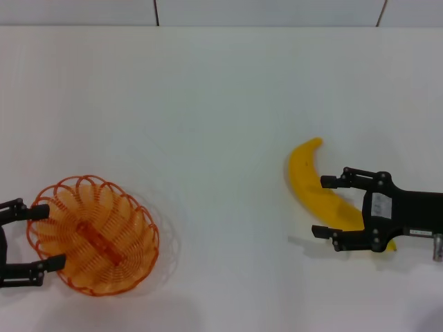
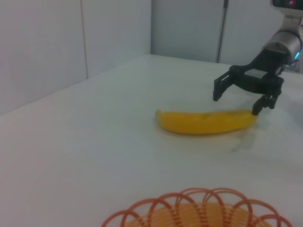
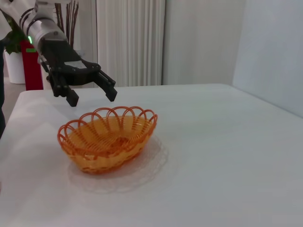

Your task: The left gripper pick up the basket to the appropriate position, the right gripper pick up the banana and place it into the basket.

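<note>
The orange wire basket [image 1: 93, 235] sits on the white table at the near left; it also shows in the right wrist view [image 3: 106, 137] and in the left wrist view [image 2: 199, 213]. My left gripper [image 1: 43, 236] is open at the basket's left rim, both fingertips reaching over it, and the right wrist view shows it [image 3: 92, 97] just above the rim. The yellow banana [image 1: 308, 176] lies at the right and also shows in the left wrist view [image 2: 203, 122]. My right gripper [image 1: 321, 207] is open, with its fingers on either side of the banana's near half, and the left wrist view shows it [image 2: 236, 101] slightly above the banana.
The white table [image 1: 221, 124] stretches between basket and banana, with its far edge at a panelled wall [image 1: 270, 10]. Beyond the table on the left arm's side are a red object [image 3: 32, 71] and a pale curtain [image 3: 130, 42].
</note>
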### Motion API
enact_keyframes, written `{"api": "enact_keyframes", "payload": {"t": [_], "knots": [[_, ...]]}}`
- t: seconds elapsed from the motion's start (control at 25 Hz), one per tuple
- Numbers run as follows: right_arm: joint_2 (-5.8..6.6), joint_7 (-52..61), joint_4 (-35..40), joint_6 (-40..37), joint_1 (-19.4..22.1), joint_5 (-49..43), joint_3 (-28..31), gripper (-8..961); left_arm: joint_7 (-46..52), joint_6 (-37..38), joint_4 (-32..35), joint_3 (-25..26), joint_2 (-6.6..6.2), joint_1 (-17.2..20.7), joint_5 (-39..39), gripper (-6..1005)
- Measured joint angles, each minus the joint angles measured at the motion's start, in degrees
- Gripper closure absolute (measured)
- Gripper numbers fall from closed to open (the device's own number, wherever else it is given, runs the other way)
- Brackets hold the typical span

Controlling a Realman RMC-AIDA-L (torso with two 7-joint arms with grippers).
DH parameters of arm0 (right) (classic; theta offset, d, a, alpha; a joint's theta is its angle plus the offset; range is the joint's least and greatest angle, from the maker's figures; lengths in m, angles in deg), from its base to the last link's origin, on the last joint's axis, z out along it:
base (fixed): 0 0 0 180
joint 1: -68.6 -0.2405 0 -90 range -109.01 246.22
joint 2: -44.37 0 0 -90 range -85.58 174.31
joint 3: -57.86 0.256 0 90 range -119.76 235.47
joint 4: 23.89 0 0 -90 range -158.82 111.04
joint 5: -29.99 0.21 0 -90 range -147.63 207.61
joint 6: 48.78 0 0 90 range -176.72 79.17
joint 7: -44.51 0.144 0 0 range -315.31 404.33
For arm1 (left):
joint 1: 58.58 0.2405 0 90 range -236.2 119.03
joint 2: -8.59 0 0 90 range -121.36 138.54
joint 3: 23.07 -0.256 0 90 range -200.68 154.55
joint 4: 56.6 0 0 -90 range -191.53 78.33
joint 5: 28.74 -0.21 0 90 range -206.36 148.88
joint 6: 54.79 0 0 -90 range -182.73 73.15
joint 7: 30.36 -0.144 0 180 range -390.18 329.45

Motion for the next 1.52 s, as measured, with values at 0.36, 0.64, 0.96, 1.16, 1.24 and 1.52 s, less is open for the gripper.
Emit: {"api": "enact_keyframes", "payload": {"t": [0.36,0.64,0.96,1.16,1.24,1.52], "knots": [[-0.03,-0.10,-1.46,0.00,-1.63,1.30,-0.46,96,-0.79,0.06,-0.55,-1.75,2.93,-5.14,-3.33,102],[-0.02,-0.10,-1.58,-0.13,-1.44,1.46,-0.09,95,-0.55,0.45,-0.46,-1.31,3.07,-5.19,-3.18,108],[0.13,-0.02,-1.50,-0.03,-1.74,1.46,-0.01,95,30.74,0.46,10.63,0.70,-1.90,-10.71,0.21,114],[0.05,0.40,-1.55,-0.01,-2.96,1.43,-0.40,95,48.71,1.14,11.93,-6.81,-10.43,-21.04,-7.10,119],[0.11,0.58,-1.56,-0.07,-3.57,1.22,-0.45,96,50.14,1.34,12.23,-11.20,-11.71,-24.24,-10.82,120],[0.19,1.71,-1.48,-0.44,-4.96,0.75,-0.72,95,42.79,0.59,19.48,-20.16,-5.10,-26.89,-25.14,126]]}}
